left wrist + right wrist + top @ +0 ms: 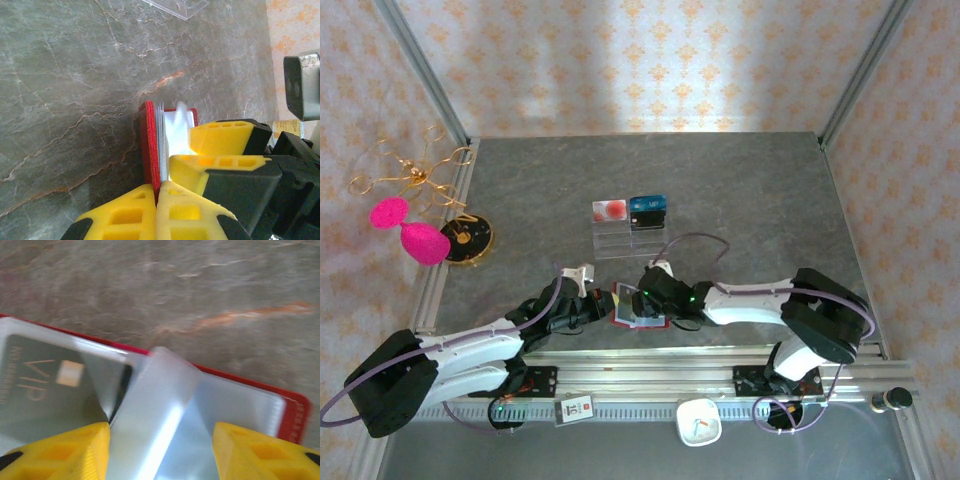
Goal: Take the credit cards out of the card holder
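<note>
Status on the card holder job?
Left gripper shut on card holder cover. Right gripper open astride a clear sleeve. VIP card in its sleeve. Nothing blocking.

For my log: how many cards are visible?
4: a red-and-white card, a blue card and a black card on the acrylic stand, one VIP card inside the red card holder. Sleeves may hide more.

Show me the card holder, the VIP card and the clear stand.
card holder (149, 145), left wrist view, red outer cover.
VIP card (57, 397), right wrist view, face under sleeve.
clear stand (629, 243), top external view, front wall.
</note>
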### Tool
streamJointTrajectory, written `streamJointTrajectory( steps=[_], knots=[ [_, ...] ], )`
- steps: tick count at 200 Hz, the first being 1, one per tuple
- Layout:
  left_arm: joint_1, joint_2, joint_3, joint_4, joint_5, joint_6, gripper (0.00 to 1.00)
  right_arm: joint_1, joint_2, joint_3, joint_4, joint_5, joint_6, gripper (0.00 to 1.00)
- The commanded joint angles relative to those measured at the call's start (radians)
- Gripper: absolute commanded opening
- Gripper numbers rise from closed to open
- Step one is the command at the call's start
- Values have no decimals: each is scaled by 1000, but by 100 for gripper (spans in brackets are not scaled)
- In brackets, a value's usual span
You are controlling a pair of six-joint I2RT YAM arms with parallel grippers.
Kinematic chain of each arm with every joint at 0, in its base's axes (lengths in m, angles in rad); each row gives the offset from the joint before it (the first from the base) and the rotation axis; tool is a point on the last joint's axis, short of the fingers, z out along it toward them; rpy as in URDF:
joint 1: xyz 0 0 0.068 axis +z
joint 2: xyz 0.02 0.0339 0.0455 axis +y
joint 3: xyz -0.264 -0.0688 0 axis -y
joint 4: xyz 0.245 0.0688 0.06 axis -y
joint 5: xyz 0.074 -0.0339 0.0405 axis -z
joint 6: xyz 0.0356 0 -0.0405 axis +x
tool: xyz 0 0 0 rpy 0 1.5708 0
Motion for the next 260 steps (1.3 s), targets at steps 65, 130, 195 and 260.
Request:
streamJointTrajectory(
  steps=[65,130,195,260],
  knots=[
    [3,-4,-11,-48,-56,-2,0,-16,-46,-78,-193,238,137,58],
    [4,-162,23,-246,-180,32,40,-33,-99,-104,-237,275,161,58],
    [-46,-28,106,-144,-141,106,38,-76,-301,-130,-333,352,155,49],
    [-39,45,123,-155,-197,173,11,-72,-357,-70,44,-180,10,25]
  ],
)
